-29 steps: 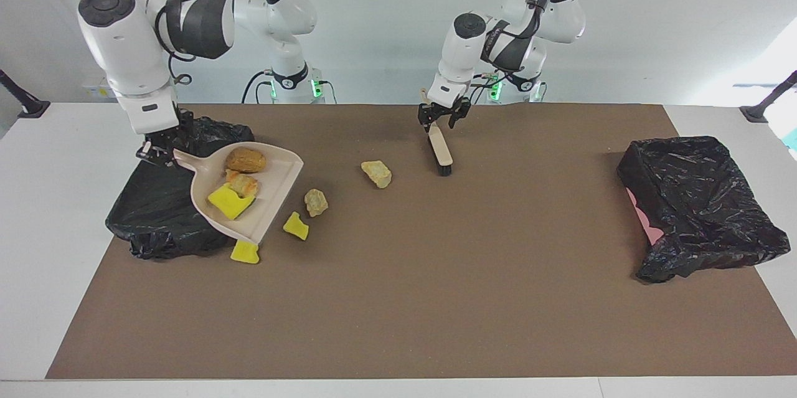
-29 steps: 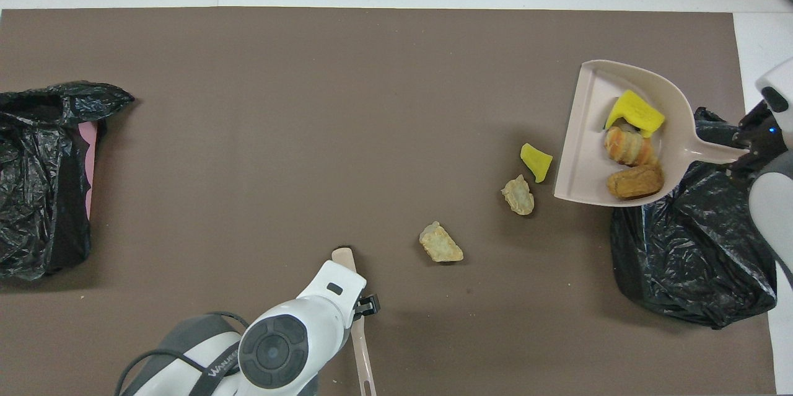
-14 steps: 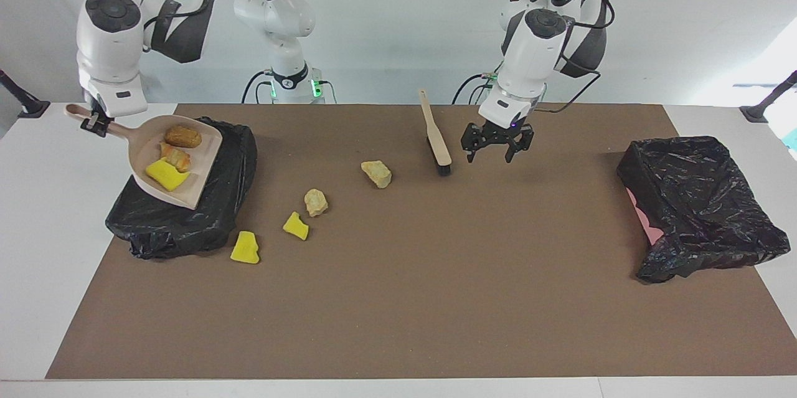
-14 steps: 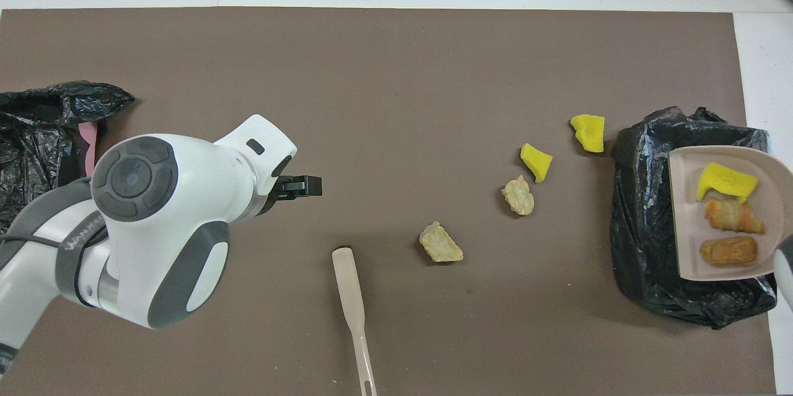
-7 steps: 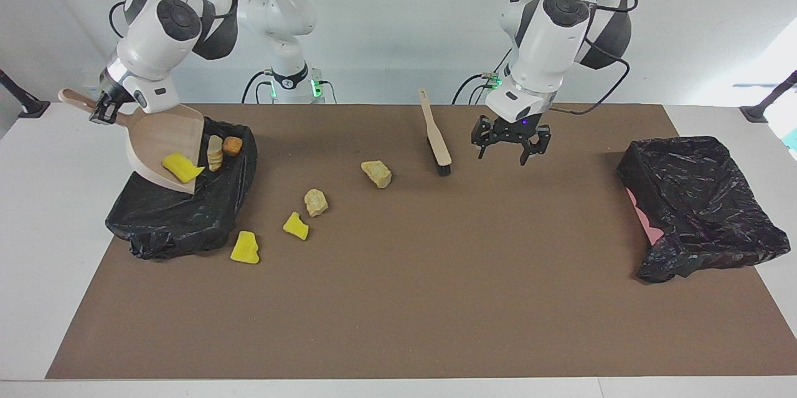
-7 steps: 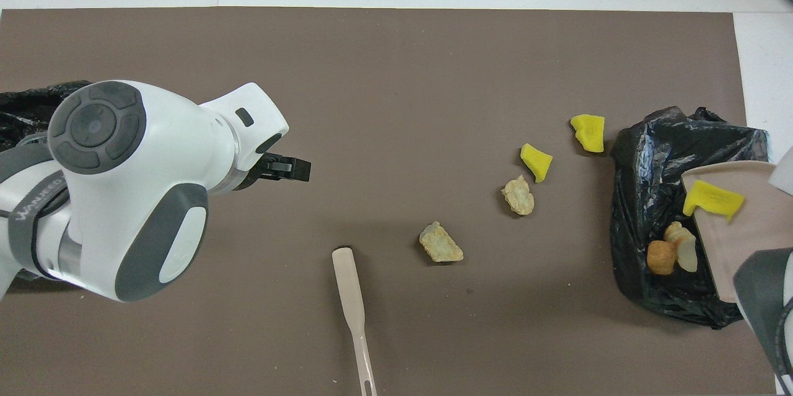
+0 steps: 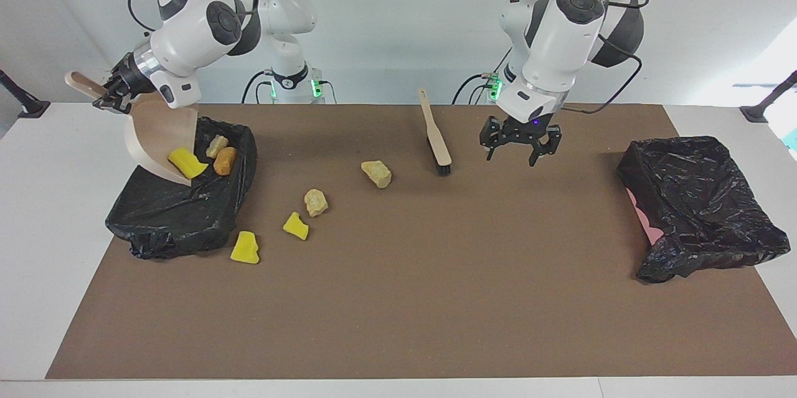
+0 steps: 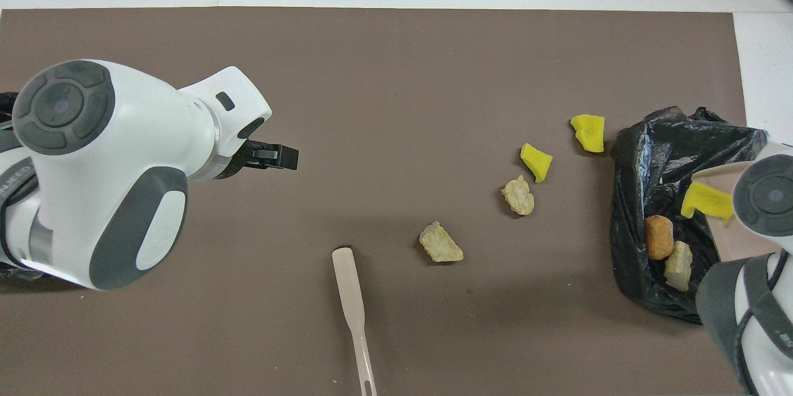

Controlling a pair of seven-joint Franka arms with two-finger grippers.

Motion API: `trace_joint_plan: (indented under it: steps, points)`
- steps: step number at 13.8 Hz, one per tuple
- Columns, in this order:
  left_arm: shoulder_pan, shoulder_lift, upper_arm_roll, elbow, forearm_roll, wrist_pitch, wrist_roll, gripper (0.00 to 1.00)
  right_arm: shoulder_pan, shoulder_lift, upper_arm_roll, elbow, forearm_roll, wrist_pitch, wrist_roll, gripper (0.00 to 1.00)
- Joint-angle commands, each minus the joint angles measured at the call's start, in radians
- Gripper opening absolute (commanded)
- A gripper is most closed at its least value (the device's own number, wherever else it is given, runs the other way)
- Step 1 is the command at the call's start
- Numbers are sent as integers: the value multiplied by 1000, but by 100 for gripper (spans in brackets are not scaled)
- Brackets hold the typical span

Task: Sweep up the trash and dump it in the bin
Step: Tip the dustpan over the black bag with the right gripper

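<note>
My right gripper [image 7: 112, 97] is shut on the handle of the beige dustpan [image 7: 159, 136], which it holds steeply tilted over the black-bagged bin [image 7: 180, 205]. A yellow piece of trash [image 7: 187, 163] clings to the pan's lower lip. Two brownish pieces [image 7: 225, 160] lie inside the bin [image 8: 669, 160]. Four more pieces lie on the brown mat: two beige [image 7: 377, 173] [image 7: 316, 202] and two yellow [image 7: 296, 225] [image 7: 245, 247]. My left gripper [image 7: 520, 154] hangs open and empty over the mat, away from the brush [image 7: 436, 136] that lies flat.
A second black-bagged bin [image 7: 697, 199] with a pink edge sits at the left arm's end of the mat. The brush's handle [image 8: 350, 287] points toward the robots.
The right arm has tipped the dustpan steeper over the bin. Two brownish pieces slid off into the bin and the yellow one slid to the lip. The left gripper moved up and well away from the brush.
</note>
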State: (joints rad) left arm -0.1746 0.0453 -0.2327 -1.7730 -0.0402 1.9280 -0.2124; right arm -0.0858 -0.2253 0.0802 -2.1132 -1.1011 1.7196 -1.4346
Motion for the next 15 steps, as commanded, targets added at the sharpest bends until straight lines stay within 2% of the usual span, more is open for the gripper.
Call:
trace_joint_plan:
  steps: [1,4,6,9,11,15]
  points:
    - [3,74,47,130,39,-96,28,100,58,-52,7,-42,-72,-58,62,0]
    - [-9,77,118,156,26,-109,41,100,86,-65,9,-47,-129,-109,144,0]
    - [-14,73,183,158,-10,-138,41,100,133,-123,9,-109,-131,-155,215,0]
    - [-13,68,272,197,-49,-217,44,100,136,-128,9,-120,-92,-222,307,0]
    - [-3,65,309,216,-44,-268,42,100,136,-120,9,-78,-34,-250,306,0]
    - [35,15,320,216,-30,-306,44,100,113,-74,1,59,73,-250,302,0]
